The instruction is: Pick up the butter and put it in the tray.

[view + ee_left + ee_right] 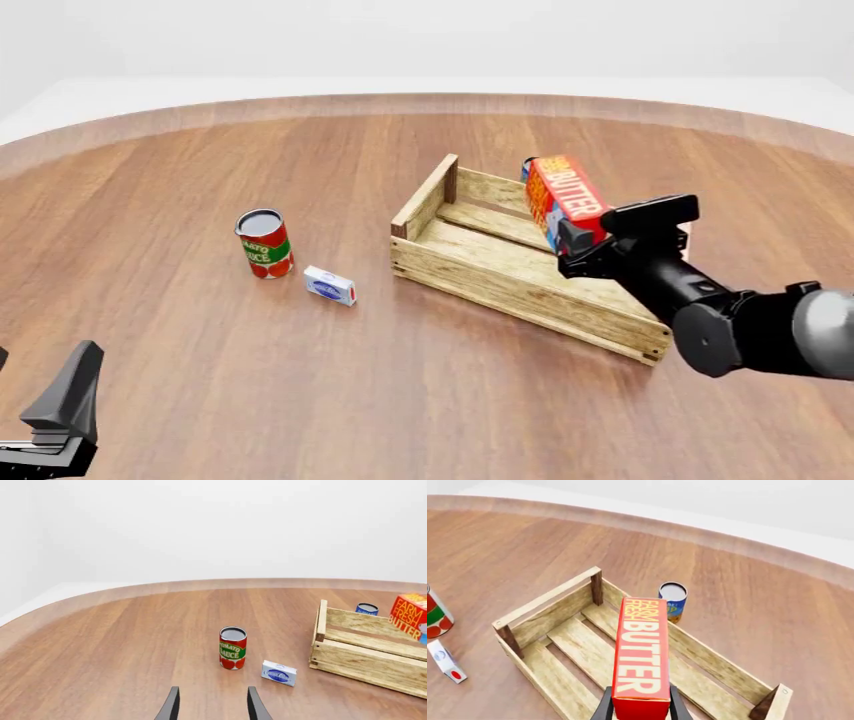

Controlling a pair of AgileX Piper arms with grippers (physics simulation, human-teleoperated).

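Your right fingers (638, 707) pinch the butter (642, 650) at its near end, holding it in the air above the tray (570, 652), whose slatted floor lies directly beneath it. Your left fingers (212, 705) are spread, gripping nothing, low over the tabletop (120, 650).

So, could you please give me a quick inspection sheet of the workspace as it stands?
Surface: round wooden table, white floor beyond.
Job's things: butter held over the open tray, not yet released.
Clutter: tomato sauce can, small white-and-blue box, blue can behind the tray.
Grippers: right end effector shut on the butter; left end effector open, holding nothing, near the table's edge.
Cables: nothing seen.
Surroundings: plain white walls.
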